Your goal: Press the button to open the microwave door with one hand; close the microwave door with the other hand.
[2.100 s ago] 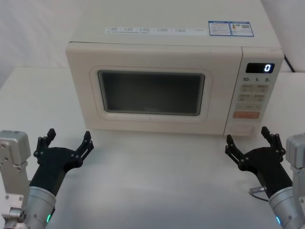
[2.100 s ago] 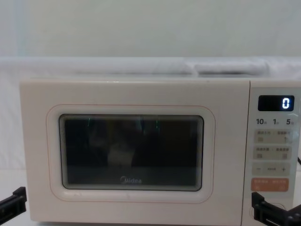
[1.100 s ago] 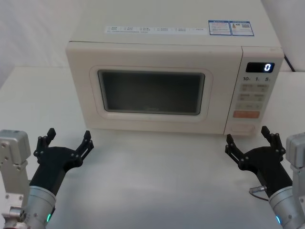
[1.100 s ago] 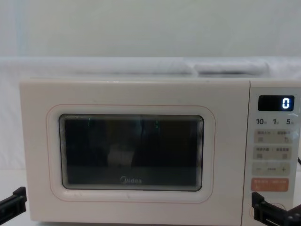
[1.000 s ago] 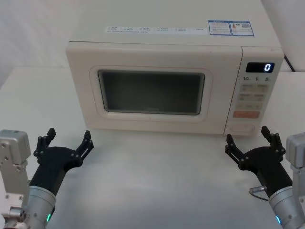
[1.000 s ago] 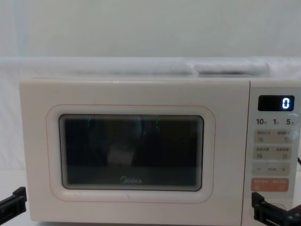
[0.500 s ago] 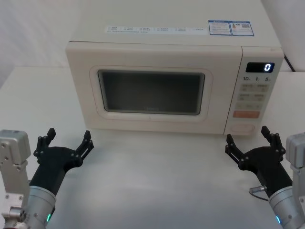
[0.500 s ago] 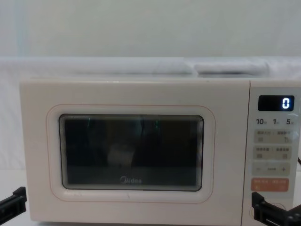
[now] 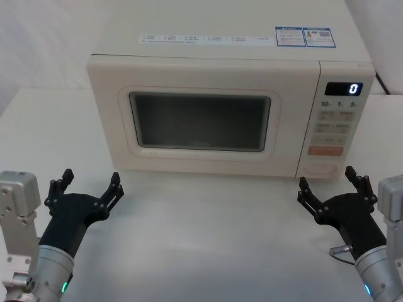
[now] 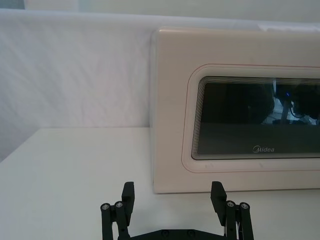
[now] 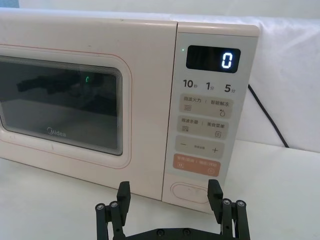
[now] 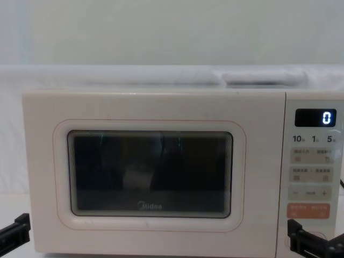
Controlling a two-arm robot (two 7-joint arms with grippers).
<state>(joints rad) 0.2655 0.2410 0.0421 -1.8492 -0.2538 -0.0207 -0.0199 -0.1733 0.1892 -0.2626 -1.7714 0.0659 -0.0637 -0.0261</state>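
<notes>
white table (image 9: 208, 214): microwave door (image 9: 201, 116) shut, long axis horizontal, facing robot.

You face the microwave door (image 12: 153, 172), shut flush, its dark window reading "Midea". At right, the control panel (image 12: 313, 172) displays "0" above an orange key (image 12: 308, 211). Your left hand (image 12: 13, 235) shows at the lower left corner, your right hand (image 12: 312, 246) at the lower right, overlapping the button (image 12: 321, 235).
</notes>
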